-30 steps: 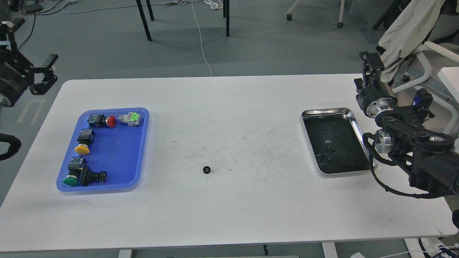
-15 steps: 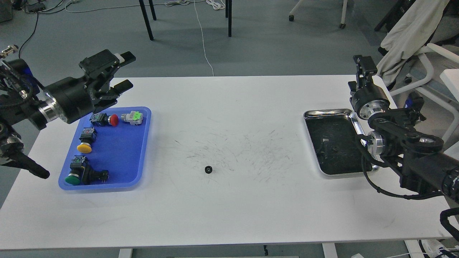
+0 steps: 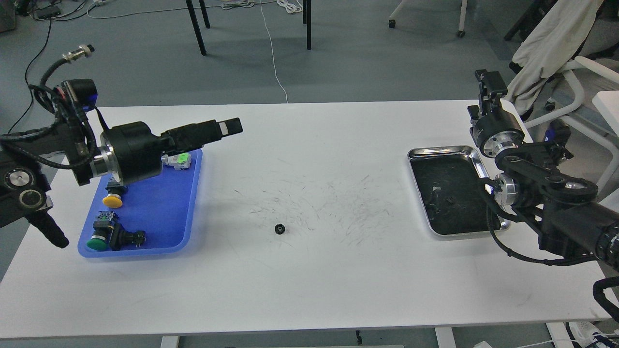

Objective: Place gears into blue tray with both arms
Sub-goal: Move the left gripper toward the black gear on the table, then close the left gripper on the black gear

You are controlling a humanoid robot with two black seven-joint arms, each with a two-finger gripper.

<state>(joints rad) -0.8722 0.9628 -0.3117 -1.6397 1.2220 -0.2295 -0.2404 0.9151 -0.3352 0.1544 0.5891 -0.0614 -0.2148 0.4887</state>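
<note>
A lone gear (image 3: 278,228) lies on the white table (image 3: 309,290) at frame centre, well apart from the blue tray (image 3: 159,212) at left. The left gripper (image 3: 227,127) points toward it, seemingly reaching; whether it is released or clenched, I cannot tell. The right gripper (image 3: 488,84) is open, raised at upper right.

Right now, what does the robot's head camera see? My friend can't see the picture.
One small black gear lies alone in the middle of a white table. The left gripper reaches out above a blue tray of push-buttons, and the right gripper is raised beside a shiny steel tray.
</note>
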